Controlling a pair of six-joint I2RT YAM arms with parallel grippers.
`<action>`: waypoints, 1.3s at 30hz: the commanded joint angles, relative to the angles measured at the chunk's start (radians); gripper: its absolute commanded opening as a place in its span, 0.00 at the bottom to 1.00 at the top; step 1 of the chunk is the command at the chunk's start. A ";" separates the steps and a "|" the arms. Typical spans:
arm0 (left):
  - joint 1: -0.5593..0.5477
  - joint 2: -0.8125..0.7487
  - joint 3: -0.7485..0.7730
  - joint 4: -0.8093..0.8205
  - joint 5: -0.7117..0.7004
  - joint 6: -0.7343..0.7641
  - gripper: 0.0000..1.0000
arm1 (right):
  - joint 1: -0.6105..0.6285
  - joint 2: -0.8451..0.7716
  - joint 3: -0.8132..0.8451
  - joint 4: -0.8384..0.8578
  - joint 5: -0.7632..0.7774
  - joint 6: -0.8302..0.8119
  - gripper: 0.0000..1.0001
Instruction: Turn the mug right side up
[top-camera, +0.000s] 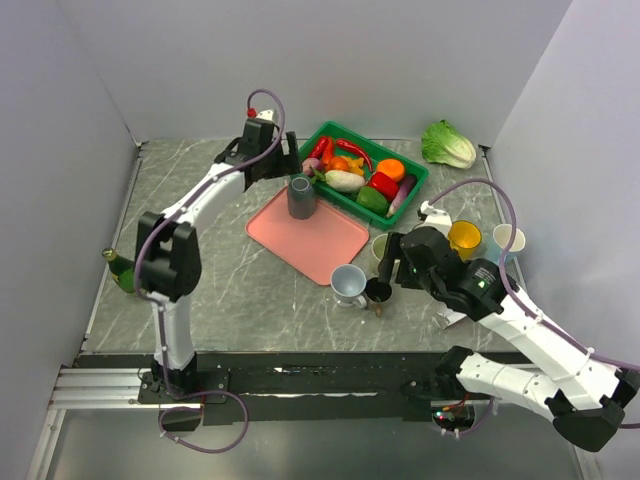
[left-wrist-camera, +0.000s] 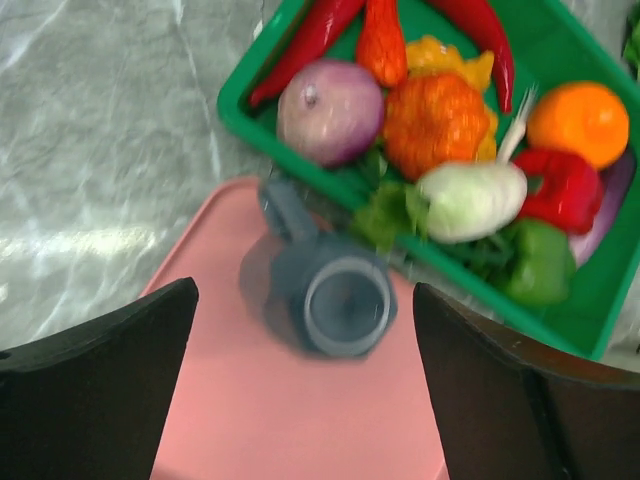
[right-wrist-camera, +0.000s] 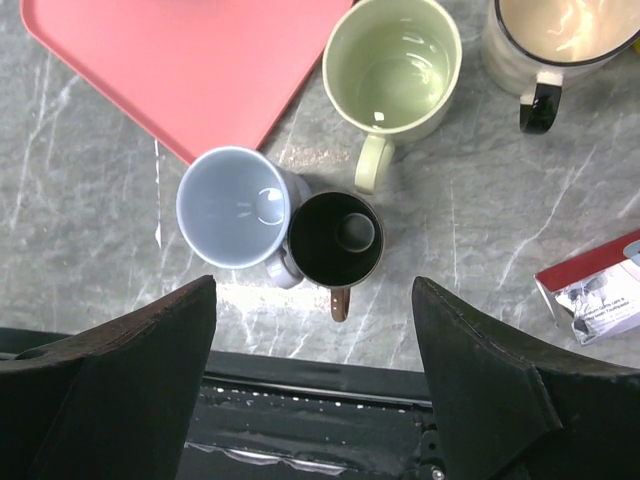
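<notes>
**Item, task piece:** grey mug (left-wrist-camera: 338, 305). It is standing on the pink tray (left-wrist-camera: 250, 420), directly beneath the left jaws (left-wrist-camera: 305, 330) and between their two fingers. The wrist view is blurring, but a flat ringed base seems to be facing up, so it is reading as upside down. Its handle is angling off toward the left finger's side.

**Item, left jaws:** hanging wide open above the mug, touching nothing.

**Item, right jaws** (right-wrist-camera: 313, 300): also standing open and holding nothing. They are hovering over a black mug (right-wrist-camera: 335, 237) and a pale blue mug (right-wrist-camera: 232, 207), which are touching each other on the table (right-wrist-camera: 90, 200), mouths up.

**Step in hand (judged):** the left arm is lining up for a grasp, and the turning is not yet begun.

**Next move (judged):** it is calling for a descent until the fingers are bracketing the mug's wall. After that come a firm close, a lift clear of the tray, and a half-turn of the wrist before setting down.
</notes>
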 joint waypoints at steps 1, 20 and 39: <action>0.007 0.160 0.179 -0.077 0.012 -0.145 0.90 | -0.030 -0.034 0.009 0.040 0.005 -0.022 0.85; 0.008 0.179 0.126 -0.157 0.049 -0.234 0.55 | -0.058 -0.072 -0.043 0.055 -0.014 0.021 0.84; 0.001 -0.048 -0.164 -0.167 0.027 -0.251 0.46 | -0.059 -0.053 -0.064 0.083 -0.066 0.044 0.81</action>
